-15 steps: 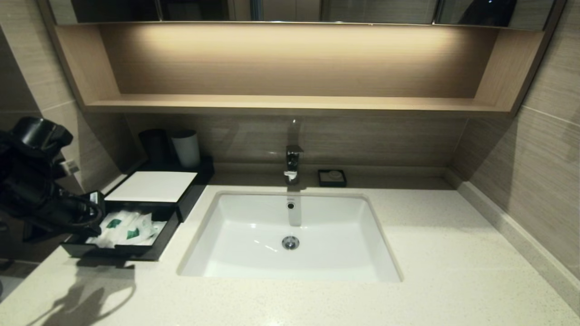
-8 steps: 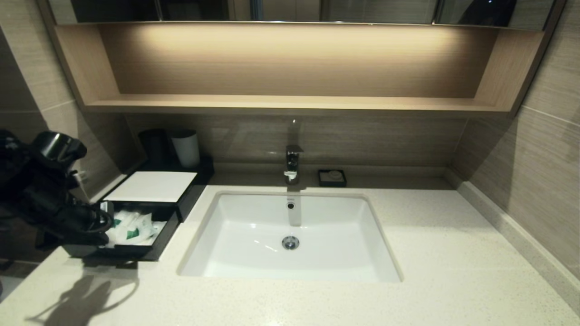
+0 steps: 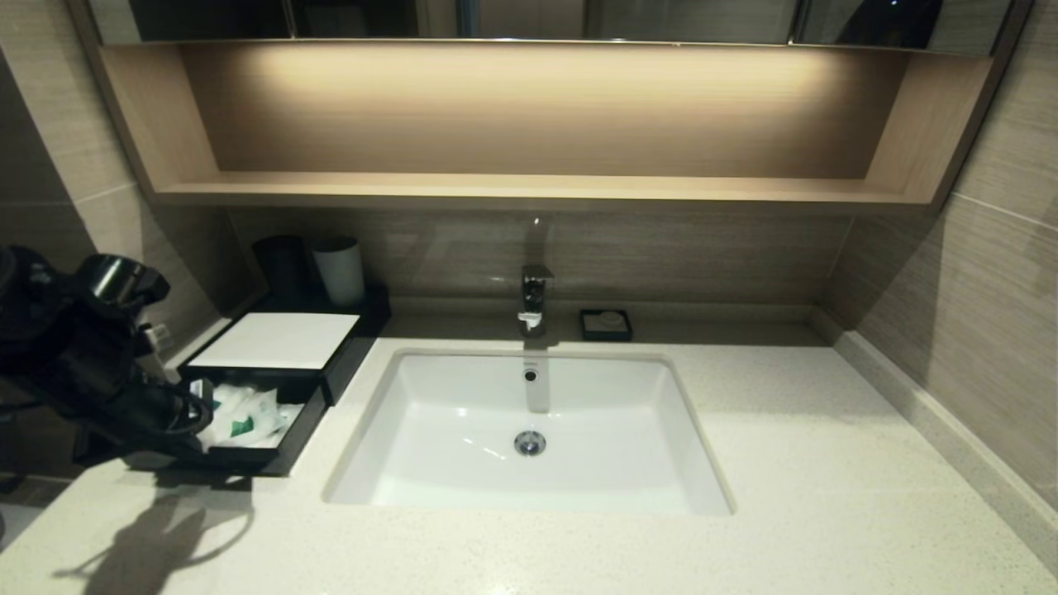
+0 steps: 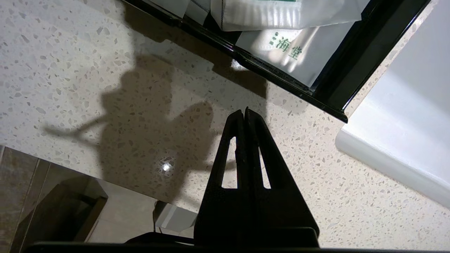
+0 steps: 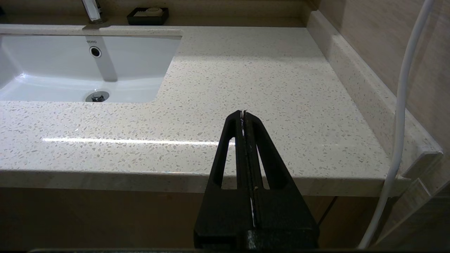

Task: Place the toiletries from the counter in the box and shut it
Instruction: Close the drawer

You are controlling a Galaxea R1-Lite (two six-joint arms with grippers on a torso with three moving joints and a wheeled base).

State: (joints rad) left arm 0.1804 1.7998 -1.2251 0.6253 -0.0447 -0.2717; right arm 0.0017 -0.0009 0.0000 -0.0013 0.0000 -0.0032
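text: "TOTO" on sink (image 5: 90, 41) back wall | green "海堂" on packet (image 4: 288, 49) in box drawer (image 4: 327, 102)

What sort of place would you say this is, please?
Most likely a hotel bathroom vanity: a white sink set into a speckled stone counter under a tap, with wrapped toiletries in a black box and a soap dish.

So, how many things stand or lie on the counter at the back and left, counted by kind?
Cups: 2, dark and white
Box with open drawer: 1
Wrapped toiletries in drawer: 2
Soap dish: 1
Total: 6
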